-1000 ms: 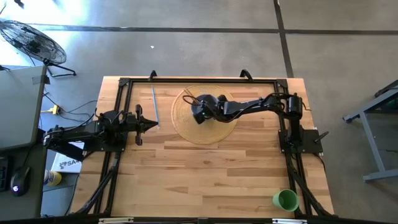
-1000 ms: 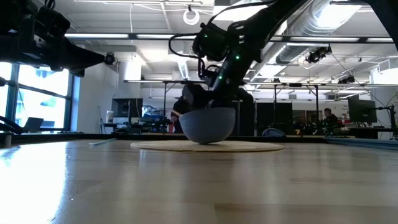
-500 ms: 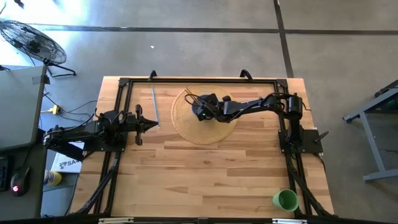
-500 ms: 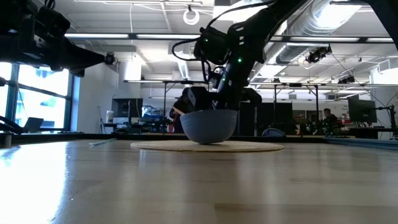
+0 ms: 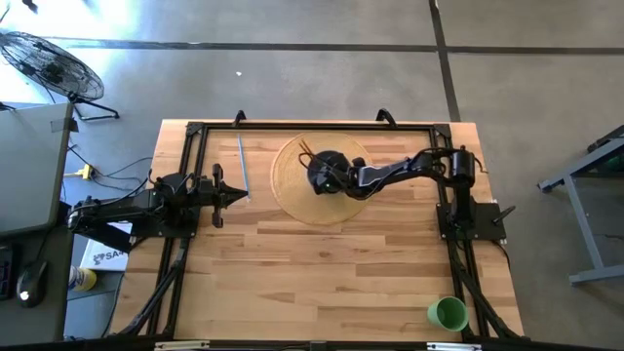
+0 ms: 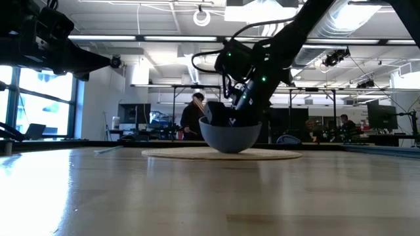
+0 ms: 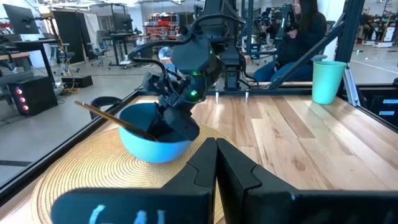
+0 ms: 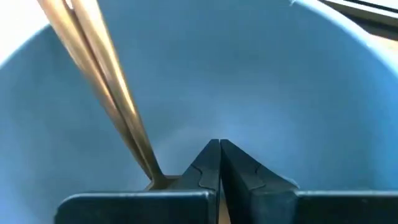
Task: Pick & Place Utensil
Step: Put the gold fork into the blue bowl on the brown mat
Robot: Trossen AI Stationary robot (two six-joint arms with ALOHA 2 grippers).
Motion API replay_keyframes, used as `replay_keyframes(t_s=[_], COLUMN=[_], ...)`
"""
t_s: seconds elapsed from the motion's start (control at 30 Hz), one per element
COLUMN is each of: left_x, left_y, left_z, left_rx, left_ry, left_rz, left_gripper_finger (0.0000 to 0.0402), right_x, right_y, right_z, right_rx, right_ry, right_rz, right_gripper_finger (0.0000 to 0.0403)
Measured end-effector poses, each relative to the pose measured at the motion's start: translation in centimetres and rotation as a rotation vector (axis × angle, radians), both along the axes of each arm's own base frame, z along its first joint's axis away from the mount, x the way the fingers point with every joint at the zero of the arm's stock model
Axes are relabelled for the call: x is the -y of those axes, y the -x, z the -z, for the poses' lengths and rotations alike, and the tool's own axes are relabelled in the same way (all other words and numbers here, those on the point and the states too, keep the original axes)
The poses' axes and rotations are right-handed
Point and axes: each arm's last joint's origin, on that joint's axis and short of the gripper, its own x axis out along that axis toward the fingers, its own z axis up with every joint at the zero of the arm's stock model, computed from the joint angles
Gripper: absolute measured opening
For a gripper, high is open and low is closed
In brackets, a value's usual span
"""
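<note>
A blue bowl (image 6: 231, 136) (image 7: 149, 134) (image 5: 336, 161) stands on a round woven mat (image 5: 292, 200). Two brown chopsticks (image 7: 106, 115) (image 8: 106, 81) (image 5: 304, 151) lean on the bowl's rim, lower ends inside, upper ends sticking out toward the far left. My right gripper (image 8: 219, 149) (image 7: 180, 124) is shut and reaches down inside the bowl; the chopsticks run beside its fingers, not between them. My left gripper (image 5: 239, 195) (image 7: 216, 146) waits shut at the table's left, level. A thin pale blue utensil (image 5: 242, 166) lies flat beside it. My right gripper comes slanting down from the table's right, with its shut fingers (image 8: 202, 165) inside the bowl near the inner floor (image 8: 249, 124). The chopsticks' lower end (image 8: 152, 171) passes close beside one finger and disappears behind the gripper's body. I cannot tell whether the fingers touch bowl or chopsticks.
A green cup (image 5: 448, 312) (image 7: 328, 81) stands at the near right corner. A black frame (image 5: 195, 127) runs round the table's edges. Bare wood lies across the near half of the table. A person (image 6: 195, 117) stands in the room beyond.
My right gripper has moved toward the table's right and sunk lower into the bowl. The bowl, tilted a second ago, has slid a little to the right on the mat and now stands level. The chopsticks have travelled with it.
</note>
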Motion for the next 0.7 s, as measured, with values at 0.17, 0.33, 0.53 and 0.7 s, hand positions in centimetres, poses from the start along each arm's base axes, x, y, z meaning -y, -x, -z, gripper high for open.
replay_keyframes(t_s=[0.17,0.33,0.53,0.7], left_x=[0.0,0.0,0.0,0.0], left_y=[0.0,0.0,0.0,0.0], left_z=[0.0,0.0,0.0,0.0], left_rx=[0.000,0.000,0.000,0.000], left_ry=[0.000,0.000,0.000,0.000], left_rz=[0.000,0.001,0.000,0.001], left_gripper_finger=[0.0001,0.0001,0.0001,0.0001], right_x=[-0.3,-0.2,0.0,0.0], right_y=[-0.7,-1.3,-1.6,-1.6], right_z=[-0.8,-1.5,-2.0,-2.7], right_rx=[-0.004,0.013,0.022,0.032], right_ry=[0.027,0.041,0.061,0.079], right_rz=[-0.042,-0.047,-0.044,-0.034], right_gripper_finger=[0.0001,0.0002,0.0001,0.0001])
